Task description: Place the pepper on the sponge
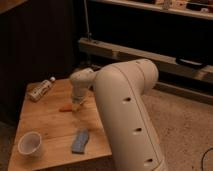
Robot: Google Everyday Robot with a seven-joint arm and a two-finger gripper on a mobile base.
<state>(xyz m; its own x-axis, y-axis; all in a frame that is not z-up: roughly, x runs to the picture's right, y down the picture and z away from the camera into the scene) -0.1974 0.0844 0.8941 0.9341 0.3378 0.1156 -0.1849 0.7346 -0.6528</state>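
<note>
pepper is lying flat on the tabletop, mid-left | gripper is hanging over its right end, whether closed on it I cannot tell | sponge is lying nearer the front edge, apart from the pepper | handling: likely light, firm, smooth-skinned, tapering, so gripping across the thicker middle is looking safest
</note>
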